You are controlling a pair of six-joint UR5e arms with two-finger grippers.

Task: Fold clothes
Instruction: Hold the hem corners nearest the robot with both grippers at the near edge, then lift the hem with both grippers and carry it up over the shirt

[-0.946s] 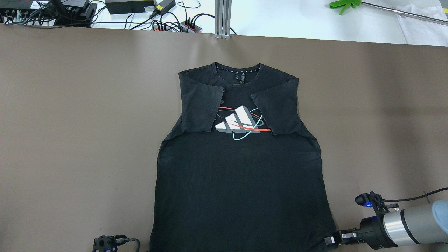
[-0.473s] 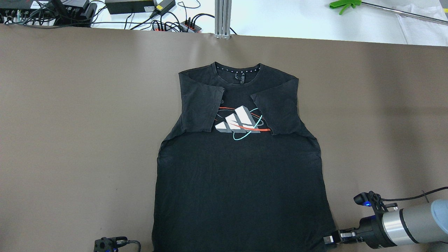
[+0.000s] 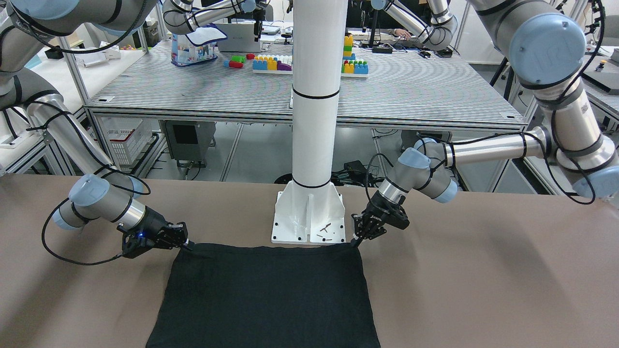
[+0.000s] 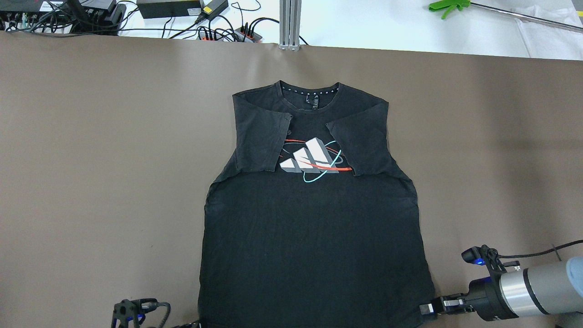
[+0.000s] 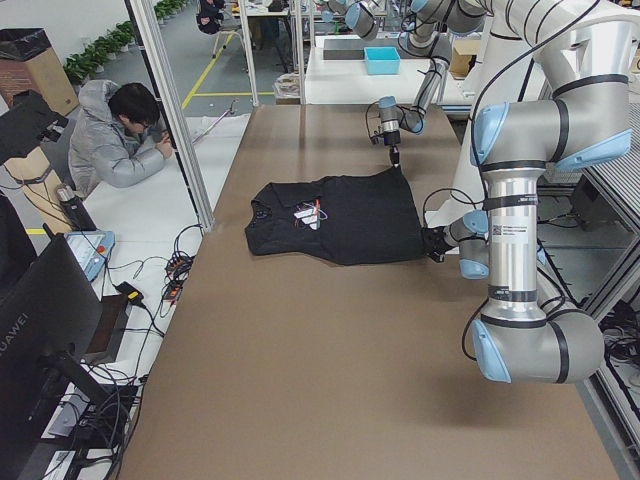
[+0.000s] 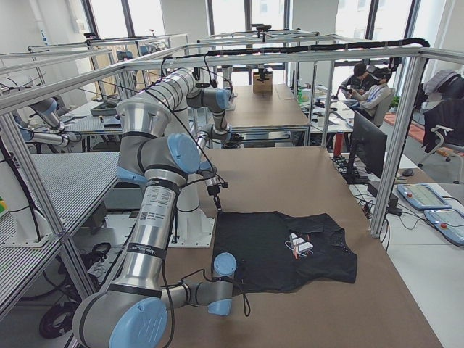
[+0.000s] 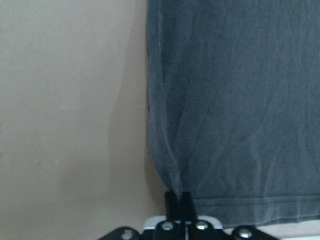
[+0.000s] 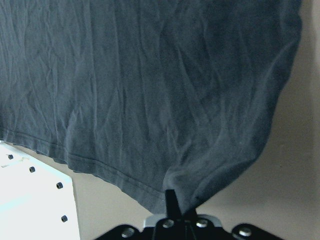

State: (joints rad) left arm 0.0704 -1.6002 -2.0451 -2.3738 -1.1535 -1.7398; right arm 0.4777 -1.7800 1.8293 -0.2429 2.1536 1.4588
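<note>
Hem corners of clothes between jaws of left gripper, right gripper

Place: robotics laboratory.
Furniture: rows of workbenches in aluminium frames.
Equipment: several robot arms, monitor, power cables.
Props: toy blocks.
Staff: seated person.

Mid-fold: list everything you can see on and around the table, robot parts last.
T-shirt: one, black with white-red-cyan print, flat mid-table, sleeves folded in.
table: one, brown, under it.
pillar: one, white, at the robot-side edge by the hem.
tool: one, green, on the white surface past the far edge.
cables: several, black, same surface.
blocks: many, mixed colours, bench behind the robot.
person: at least one, grey jacket, seated past the far edge.
left gripper: one, black, shut on a hem corner.
right gripper: one, black, shut on the other hem corner.
</note>
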